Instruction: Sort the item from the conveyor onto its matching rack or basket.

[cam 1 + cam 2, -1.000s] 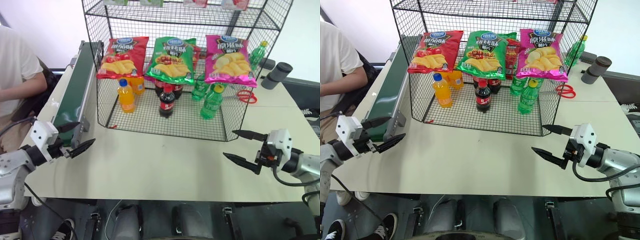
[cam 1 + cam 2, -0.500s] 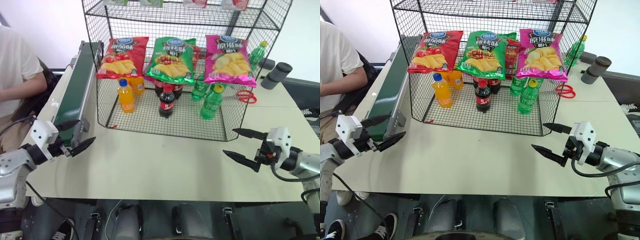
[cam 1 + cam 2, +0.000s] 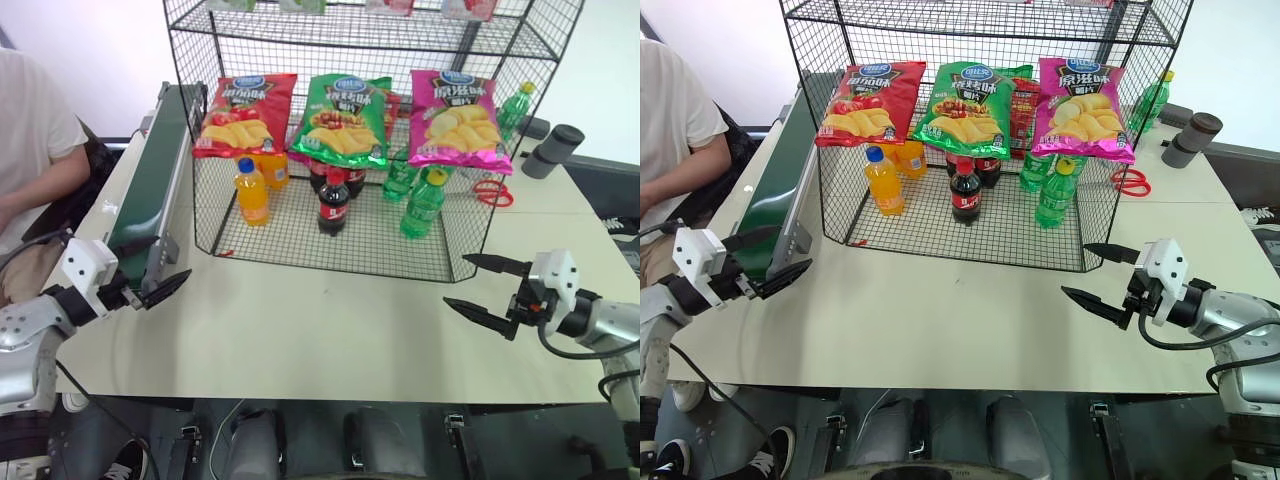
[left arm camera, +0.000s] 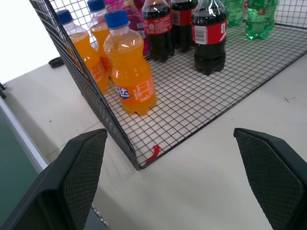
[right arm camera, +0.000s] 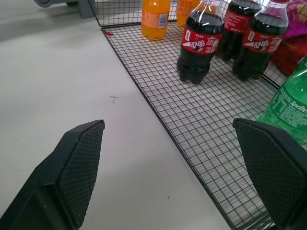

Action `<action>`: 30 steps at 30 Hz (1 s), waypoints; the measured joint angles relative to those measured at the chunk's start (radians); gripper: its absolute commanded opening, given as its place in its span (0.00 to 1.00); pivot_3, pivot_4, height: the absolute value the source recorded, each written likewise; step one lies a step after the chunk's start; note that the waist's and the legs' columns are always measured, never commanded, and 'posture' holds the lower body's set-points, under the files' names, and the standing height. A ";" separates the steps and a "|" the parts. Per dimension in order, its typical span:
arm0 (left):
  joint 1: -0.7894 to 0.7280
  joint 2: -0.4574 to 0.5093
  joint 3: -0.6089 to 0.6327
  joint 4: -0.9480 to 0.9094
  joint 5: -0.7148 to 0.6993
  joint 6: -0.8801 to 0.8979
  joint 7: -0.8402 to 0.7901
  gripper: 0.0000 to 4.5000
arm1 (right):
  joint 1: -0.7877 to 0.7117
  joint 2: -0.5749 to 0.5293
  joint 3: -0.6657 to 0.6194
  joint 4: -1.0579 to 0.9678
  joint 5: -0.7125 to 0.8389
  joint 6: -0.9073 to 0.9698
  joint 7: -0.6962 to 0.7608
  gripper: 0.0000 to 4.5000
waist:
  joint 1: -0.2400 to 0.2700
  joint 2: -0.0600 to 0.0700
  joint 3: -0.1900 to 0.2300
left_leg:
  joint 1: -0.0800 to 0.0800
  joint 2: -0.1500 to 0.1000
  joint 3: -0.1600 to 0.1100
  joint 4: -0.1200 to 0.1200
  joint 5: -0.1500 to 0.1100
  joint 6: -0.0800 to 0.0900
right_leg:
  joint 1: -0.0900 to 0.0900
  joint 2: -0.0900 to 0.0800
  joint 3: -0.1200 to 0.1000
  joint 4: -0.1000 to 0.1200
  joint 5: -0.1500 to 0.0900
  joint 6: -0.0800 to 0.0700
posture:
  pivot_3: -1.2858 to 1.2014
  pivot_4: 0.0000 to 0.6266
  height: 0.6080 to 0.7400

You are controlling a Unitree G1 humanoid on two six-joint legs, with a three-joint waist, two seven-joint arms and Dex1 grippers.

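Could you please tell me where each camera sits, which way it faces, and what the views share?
Head eyes: look forward and down at the rack, belt, left tool and right tool, both open.
Left wrist: along its fingers at an orange bottle.
Right wrist: along its fingers at a cola bottle.
Shared: rack floor, bottles.

Looks like a robot test lab dressed up as a shop: plain beige desk [image 3: 330, 330], tall black wire-grid rack [image 3: 350, 150] at 12 o'clock stocked with crisp bags and soda bottles, narrow dark-green conveyor belt [image 3: 150, 180] at 10 o'clock.
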 measured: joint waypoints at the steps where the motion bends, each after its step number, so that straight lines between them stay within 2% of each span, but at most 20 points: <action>1: 0.000 0.000 0.000 0.000 0.000 0.000 0.000 1.00 | -0.001 0.000 0.001 0.002 0.000 0.000 0.000 0.99 | 0.000 0.000 0.000 | 0.000 0.000 0.000 0.000 0.000 0.000 | 0.000 0.000 0.000 0.000 0.000 0.000 | 0.52 0.24 1.00; 30: -0.006 -0.010 -0.015 -0.002 0.000 0.000 0.017 1.00 | -0.005 0.000 0.011 0.026 -0.033 -0.033 0.003 0.99 | 0.000 0.000 0.000 | 0.000 0.000 0.000 0.001 0.000 0.000 | 0.000 0.001 0.000 0.001 0.000 0.000 | 0.52 0.24 1.00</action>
